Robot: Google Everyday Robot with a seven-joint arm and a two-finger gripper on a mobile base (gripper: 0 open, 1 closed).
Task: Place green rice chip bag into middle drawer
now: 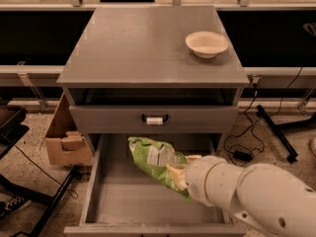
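The green rice chip bag (150, 157) hangs over the open middle drawer (123, 201), tilted, with its upper end toward the back left and its lower end caught at the pincer (183, 166). The pincer is clamped on the bag's lower right part; a cream-yellow finger (176, 174) lies against the crinkled green foil. The bag's white label patch faces up. Whether the bag touches the drawer floor cannot be told, though it appears to be held above it, over the centre and right of the drawer.

The white arm (256, 196) reaches in from the lower right and covers part of the drawer's right wall. The drawer is pulled well out, and its grey floor and left wall are bare where they show.

Above it sits a closed drawer front (113, 118) with a black handle (154, 118) carrying a white tag. On the grey worktop (143, 43) of the cabinet stands a cream-white bowl (207, 44) near the right edge. A cardboard box (63, 143) rests on the speckled floor just left of the cabinet, and black cables (243, 153) lie to the right.
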